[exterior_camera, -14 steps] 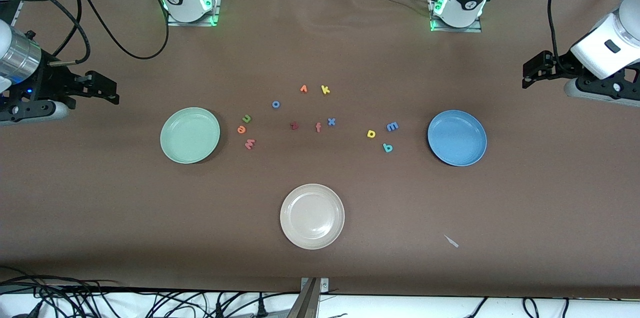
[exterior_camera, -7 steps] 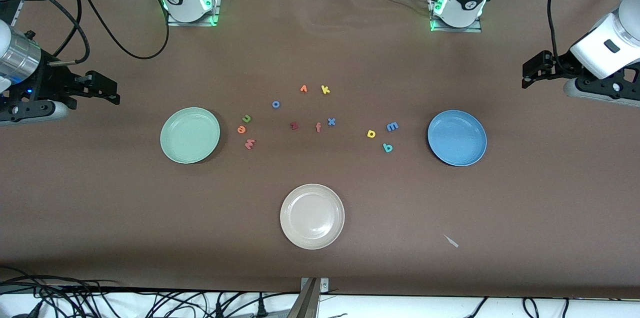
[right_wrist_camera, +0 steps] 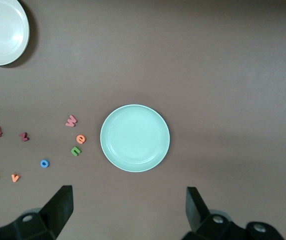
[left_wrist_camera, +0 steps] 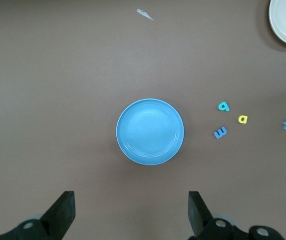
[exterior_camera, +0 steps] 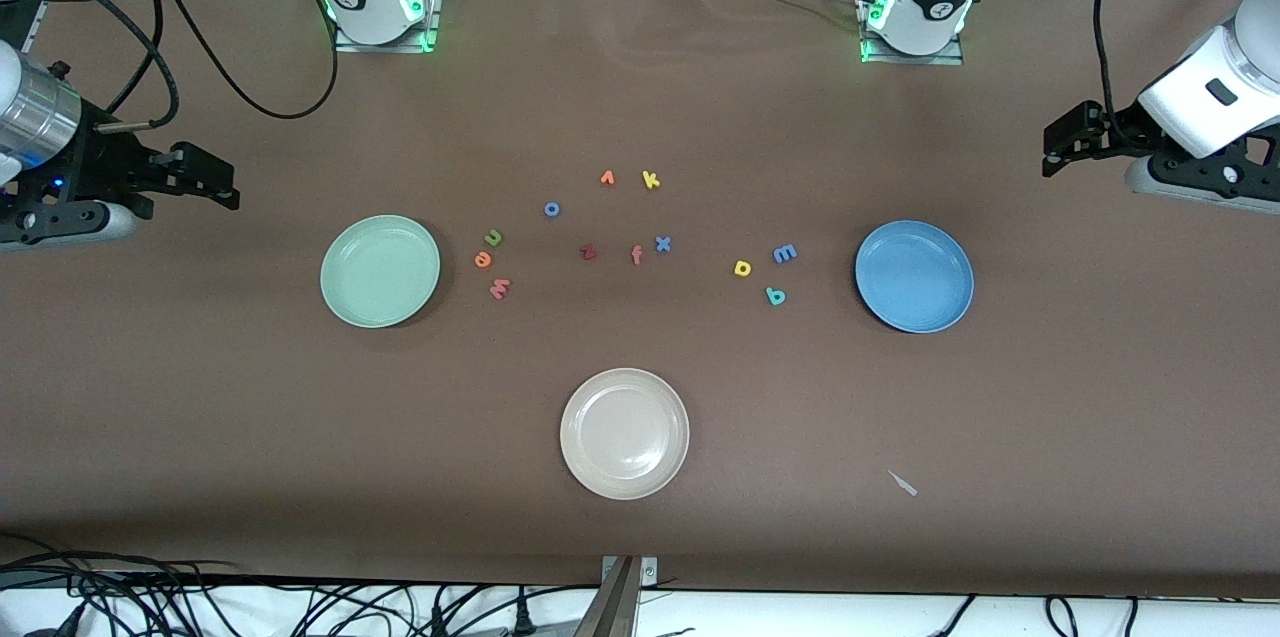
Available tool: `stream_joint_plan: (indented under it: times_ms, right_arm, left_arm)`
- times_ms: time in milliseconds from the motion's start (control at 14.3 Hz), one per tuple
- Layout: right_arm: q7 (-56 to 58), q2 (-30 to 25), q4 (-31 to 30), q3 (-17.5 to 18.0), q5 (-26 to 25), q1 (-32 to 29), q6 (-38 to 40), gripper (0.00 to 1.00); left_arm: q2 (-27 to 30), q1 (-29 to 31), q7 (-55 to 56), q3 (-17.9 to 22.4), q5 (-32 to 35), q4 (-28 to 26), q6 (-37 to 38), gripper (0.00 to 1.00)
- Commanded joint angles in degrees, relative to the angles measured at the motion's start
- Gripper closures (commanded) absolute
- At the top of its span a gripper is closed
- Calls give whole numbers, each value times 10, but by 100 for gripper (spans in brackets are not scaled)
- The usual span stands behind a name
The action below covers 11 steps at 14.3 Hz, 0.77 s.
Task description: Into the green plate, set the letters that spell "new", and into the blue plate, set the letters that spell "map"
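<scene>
The green n [exterior_camera: 493,238], orange e [exterior_camera: 483,259] and salmon w [exterior_camera: 499,289] lie beside the green plate [exterior_camera: 380,271], which holds nothing. A blue m [exterior_camera: 785,253], yellow a [exterior_camera: 742,268] and teal p [exterior_camera: 775,295] lie beside the bare blue plate [exterior_camera: 914,276]. My left gripper [exterior_camera: 1062,149] hangs open in the air past the blue plate [left_wrist_camera: 149,131], at its own end of the table. My right gripper [exterior_camera: 215,182] hangs open past the green plate [right_wrist_camera: 135,138] at its own end. Neither holds anything.
A beige plate [exterior_camera: 624,433] sits nearer the front camera, mid-table. Between the two letter groups lie a blue o [exterior_camera: 552,209], orange v [exterior_camera: 607,179], yellow k [exterior_camera: 650,180], dark red z [exterior_camera: 588,252], orange f [exterior_camera: 636,255] and blue x [exterior_camera: 662,243]. A paper scrap [exterior_camera: 903,483] lies near the front edge.
</scene>
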<state>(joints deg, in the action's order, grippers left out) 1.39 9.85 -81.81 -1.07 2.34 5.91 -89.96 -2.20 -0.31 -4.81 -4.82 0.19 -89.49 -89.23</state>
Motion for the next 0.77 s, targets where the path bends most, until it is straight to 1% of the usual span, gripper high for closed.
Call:
stream_joint_plan:
  times_ms: [0,490,699]
  right_arm:
    - [-6,0,4,1,12,-2,-2,0]
    - [-6,1,4,0,10,-4,-1,0]
    - [-7,2,4,1,11,-2,-14,0]
  left_arm:
    - [-1,0,-2,-4,10,13,12,0]
    - [-1,0,-2,-5,10,13,12,0]
    - [-1,0,-2,-5,10,13,12,0]
